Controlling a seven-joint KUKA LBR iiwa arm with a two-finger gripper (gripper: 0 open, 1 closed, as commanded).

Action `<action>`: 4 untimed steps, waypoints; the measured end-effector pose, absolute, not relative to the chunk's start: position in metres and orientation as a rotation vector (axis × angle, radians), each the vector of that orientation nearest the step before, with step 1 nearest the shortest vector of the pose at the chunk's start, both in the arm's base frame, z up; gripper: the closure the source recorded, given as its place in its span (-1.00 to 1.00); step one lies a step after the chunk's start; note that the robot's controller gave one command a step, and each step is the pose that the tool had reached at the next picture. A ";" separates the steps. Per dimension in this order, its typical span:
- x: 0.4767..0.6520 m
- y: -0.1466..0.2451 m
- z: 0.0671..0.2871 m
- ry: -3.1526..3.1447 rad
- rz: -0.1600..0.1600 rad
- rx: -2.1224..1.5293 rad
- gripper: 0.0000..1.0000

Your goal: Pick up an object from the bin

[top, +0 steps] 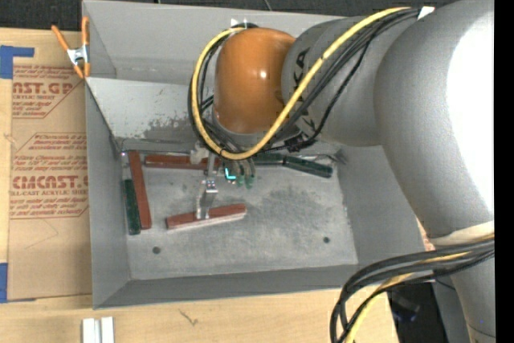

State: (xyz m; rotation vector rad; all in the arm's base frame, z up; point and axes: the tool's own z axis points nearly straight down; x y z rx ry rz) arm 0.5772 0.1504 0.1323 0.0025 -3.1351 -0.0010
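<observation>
My gripper (206, 205) hangs below the orange dome, near the middle of the bin floor. Its tip comes down onto a flat red-brown stick (225, 214) that lies almost level across the floor. The tip meets this stick near its middle. Another red-brown stick (167, 161) lies level just behind and to the left of the gripper. A dark green stick (309, 165) pokes out from under the arm on the right.
By the left wall a third red-brown stick (140, 190) lies lengthwise, with a dark green stick (129, 207) close beside it. The big grey arm with its cables covers the bin's right and rear.
</observation>
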 end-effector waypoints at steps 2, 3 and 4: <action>0.550 0.132 0.086 -3.143 -0.003 -0.115 -1.00; 0.547 0.129 0.071 -3.152 -0.009 -0.123 -1.00; 0.527 0.126 0.101 -3.137 -0.002 -0.169 -1.00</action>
